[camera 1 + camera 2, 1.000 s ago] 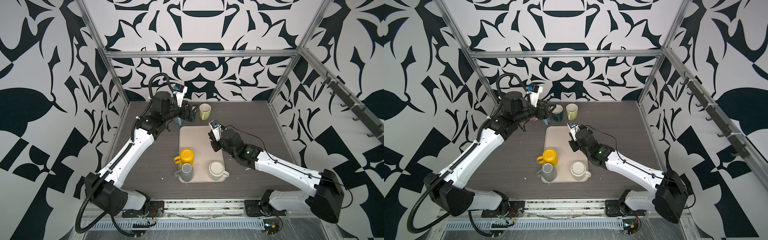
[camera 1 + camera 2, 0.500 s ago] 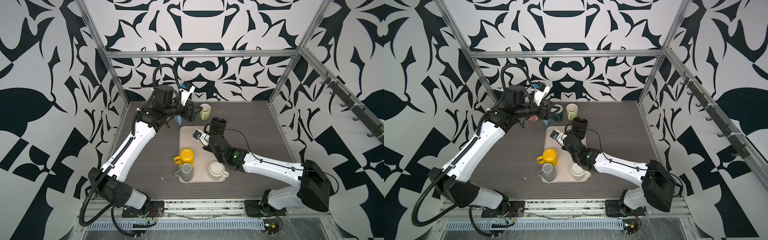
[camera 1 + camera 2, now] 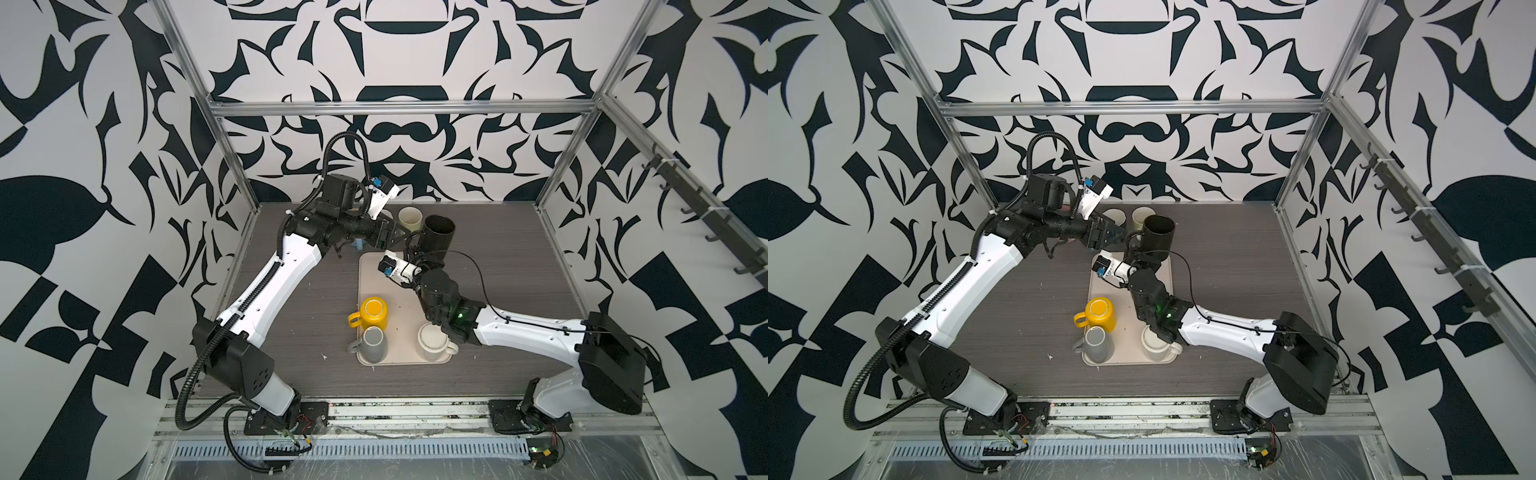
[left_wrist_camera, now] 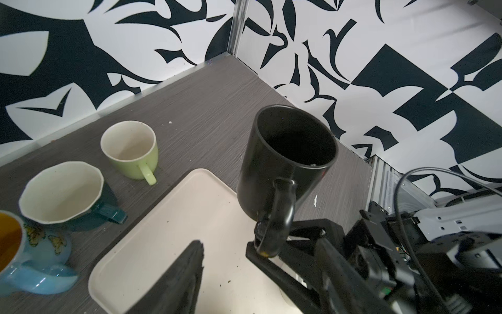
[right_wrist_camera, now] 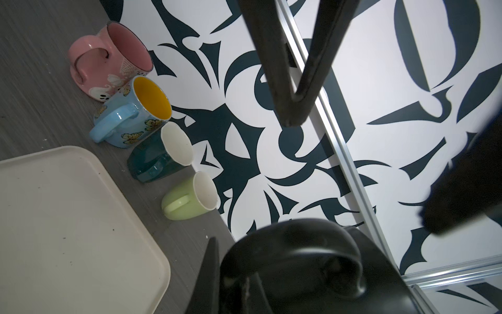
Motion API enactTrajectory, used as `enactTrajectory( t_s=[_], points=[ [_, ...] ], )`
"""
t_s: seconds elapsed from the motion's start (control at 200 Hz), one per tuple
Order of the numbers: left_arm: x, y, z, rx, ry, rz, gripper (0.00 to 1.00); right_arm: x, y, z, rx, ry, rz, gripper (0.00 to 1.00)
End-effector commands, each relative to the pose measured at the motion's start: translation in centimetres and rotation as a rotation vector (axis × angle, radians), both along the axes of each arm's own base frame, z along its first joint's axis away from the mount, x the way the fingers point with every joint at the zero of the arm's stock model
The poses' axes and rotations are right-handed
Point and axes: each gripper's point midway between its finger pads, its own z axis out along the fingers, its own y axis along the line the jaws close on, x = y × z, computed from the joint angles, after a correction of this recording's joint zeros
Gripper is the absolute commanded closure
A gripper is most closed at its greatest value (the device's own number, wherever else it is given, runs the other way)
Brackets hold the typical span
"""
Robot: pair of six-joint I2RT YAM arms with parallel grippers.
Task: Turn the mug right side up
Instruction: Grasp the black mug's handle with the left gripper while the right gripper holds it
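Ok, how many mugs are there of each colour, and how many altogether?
tall glossy black mug: 1
yellow mug: 1
grey mug: 1
cream mug: 1
light green mug: 1
dark teal mug with a white inside: 1
light blue butterfly mug: 1
pink mug: 1
Total: 8 mugs

1. Mugs: eight were counted, namely the black mug [image 3: 438,235], yellow mug [image 3: 372,312], grey mug [image 3: 372,343], white mug [image 3: 432,345], pink mug [image 5: 92,78], blue mug [image 5: 122,122], teal mug [image 5: 152,160] and green mug [image 5: 182,202].
2. Trays: there was just one, the beige tray [image 3: 370,284].
3. Robot arms: two were in play, the left arm [image 3: 282,274] and the right arm [image 3: 528,332].
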Motion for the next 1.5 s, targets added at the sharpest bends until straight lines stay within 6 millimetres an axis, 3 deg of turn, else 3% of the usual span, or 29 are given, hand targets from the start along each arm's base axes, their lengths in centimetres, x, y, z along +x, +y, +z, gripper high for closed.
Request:
enactTrajectory(
  t_s=[0.0,0.51,1.494],
  points=[
    [-0.6,0.0,0.5,-0.006,0.028,-0.018,0.32,-0.5,-0.4,6.0,0.117,-0.16,-0.017,1.0],
    [0.3,-0.9,-1.6,0.027,0.105,0.002,0.37,-0.8,1.4,6.5,0.083,-0.188,0.031,1.0],
    [-0.4,-2.6,-3.5,0.063,0.181,-0.047,0.52,-0.8,1.9,7.1,0.089,-0.189,0.05,1.0]
  ],
)
